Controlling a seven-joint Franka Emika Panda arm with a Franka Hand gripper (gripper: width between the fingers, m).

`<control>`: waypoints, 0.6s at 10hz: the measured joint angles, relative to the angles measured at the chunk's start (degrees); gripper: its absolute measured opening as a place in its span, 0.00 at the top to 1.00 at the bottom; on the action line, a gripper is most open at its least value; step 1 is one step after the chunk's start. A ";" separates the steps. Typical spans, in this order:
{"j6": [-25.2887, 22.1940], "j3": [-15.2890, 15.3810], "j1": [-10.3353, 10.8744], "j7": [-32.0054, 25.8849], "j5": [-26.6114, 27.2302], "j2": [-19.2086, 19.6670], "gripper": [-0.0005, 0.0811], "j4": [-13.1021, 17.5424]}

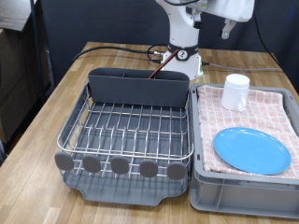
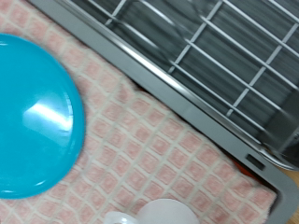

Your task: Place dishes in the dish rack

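Both views show caddy [image 1: 137,86]; wrist: plate [image 2: 33,117], rack [image 2: 229,61].

The white arm [image 1: 183,28] is rising at the exterior view's top edge; its gripper [image 1: 227,31] is hanging there, fingers too small to judge.

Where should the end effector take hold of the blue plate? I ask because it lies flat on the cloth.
Probably at the rim, from above. The light-blue plate lies flat on the pink checked cloth in the grey crate, so only its thin edge offers the fingers a pinch. The edge toward the exterior view's top, facing the white mug, looks least crowded by the crate walls.
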 joint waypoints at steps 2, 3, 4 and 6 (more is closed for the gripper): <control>0.88 0.89 0.87 -0.55 0.16 4.62 0.01 3.72; 0.96 1.38 1.22 -0.55 0.22 6.96 0.01 5.70; 0.98 1.97 1.43 -0.50 0.31 9.28 0.01 7.75; 0.84 3.36 1.50 0.16 0.87 13.55 0.01 11.74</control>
